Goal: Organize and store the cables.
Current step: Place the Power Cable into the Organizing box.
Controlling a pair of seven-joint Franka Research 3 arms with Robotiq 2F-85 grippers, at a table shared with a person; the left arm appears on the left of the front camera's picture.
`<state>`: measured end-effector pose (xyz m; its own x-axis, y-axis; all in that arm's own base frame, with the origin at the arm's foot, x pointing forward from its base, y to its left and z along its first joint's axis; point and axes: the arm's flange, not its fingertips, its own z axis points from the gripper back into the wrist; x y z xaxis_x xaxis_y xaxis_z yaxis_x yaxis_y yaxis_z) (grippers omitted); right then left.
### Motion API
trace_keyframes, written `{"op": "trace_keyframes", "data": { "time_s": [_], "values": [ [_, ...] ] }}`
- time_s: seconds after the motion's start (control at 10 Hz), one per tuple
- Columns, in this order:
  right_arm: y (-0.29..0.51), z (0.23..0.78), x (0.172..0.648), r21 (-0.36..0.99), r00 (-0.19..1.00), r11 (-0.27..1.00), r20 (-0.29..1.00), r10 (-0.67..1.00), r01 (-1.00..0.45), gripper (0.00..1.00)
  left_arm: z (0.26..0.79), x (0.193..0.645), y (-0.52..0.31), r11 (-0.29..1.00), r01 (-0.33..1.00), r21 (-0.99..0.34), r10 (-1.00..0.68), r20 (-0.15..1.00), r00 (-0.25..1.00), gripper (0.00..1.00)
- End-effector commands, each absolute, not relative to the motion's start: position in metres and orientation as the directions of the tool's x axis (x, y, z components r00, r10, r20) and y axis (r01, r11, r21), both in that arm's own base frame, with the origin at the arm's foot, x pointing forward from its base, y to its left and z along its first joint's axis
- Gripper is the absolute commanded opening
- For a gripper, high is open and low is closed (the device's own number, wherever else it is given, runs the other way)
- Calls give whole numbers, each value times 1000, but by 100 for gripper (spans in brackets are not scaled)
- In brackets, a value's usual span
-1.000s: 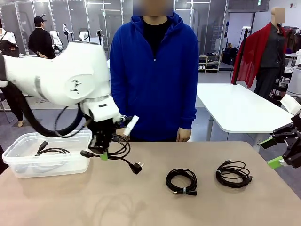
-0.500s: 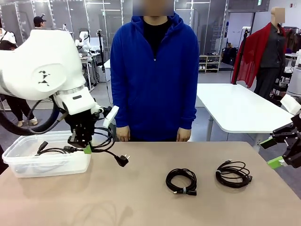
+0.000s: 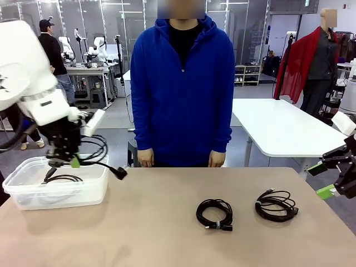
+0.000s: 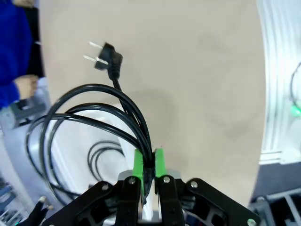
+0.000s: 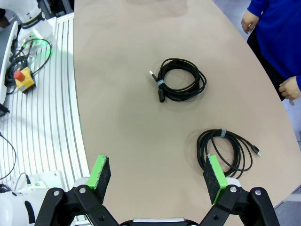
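Note:
My left gripper (image 3: 71, 162) is shut on a coiled black cable (image 3: 94, 151) and holds it in the air above the clear plastic bin (image 3: 89, 192) at the table's left end. The cable's plug (image 3: 119, 173) dangles past the bin's right wall. In the left wrist view the gripper (image 4: 148, 162) pinches several strands of the held cable (image 4: 94, 103). Another cable (image 3: 62, 178) lies inside the bin. Two coiled cables (image 3: 214, 213) (image 3: 276, 204) rest on the table right of centre. My right gripper (image 3: 322, 179) (image 5: 157, 174) hangs open off the table's right edge, short of both coils (image 5: 181, 81) (image 5: 225, 150).
A person in a blue hoodie (image 3: 183, 89) stands at the far side of the table, hands (image 3: 146, 158) down at the edge. Bare tabletop (image 3: 139, 233) stretches between the bin and the two coils. A red stop button (image 5: 23, 80) sits on the ribbed surface beside the table.
My left arm has carried the held cable leftward and a little upward, from over the bare table to above the bin. The right gripper and the two coils on the table stayed put.

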<state>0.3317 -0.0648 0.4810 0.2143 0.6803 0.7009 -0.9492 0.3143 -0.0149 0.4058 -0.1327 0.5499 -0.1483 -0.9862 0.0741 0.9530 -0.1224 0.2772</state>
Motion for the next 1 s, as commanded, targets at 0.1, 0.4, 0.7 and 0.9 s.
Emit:
{"op": "trace_keyframes", "data": {
  "time_s": [0.1, 0.4, 0.7, 0.9],
  "values": [
    [-64, 481, 331, -9, 217, 317, 710, 670, -948, 100, 550, 418, -81, -78, 949, 306, -988, 102, -115, 11],
    [-64, 481, 331, -9, 217, 317, 710, 670, -948, 100, 549, 428, -48, -40, 960, 276, -993, 95, -68, 11],
    [-64, 481, 331, -9, 217, 317, 710, 670, -948, 100, 543, 455, -19, 86, 961, 265, -993, 106, 60, 11],
    [-64, 481, 331, -9, 217, 317, 710, 670, -948, 100, 541, 470, -8, 90, 967, 240, -990, 124, 61, 11]
  ]
}}
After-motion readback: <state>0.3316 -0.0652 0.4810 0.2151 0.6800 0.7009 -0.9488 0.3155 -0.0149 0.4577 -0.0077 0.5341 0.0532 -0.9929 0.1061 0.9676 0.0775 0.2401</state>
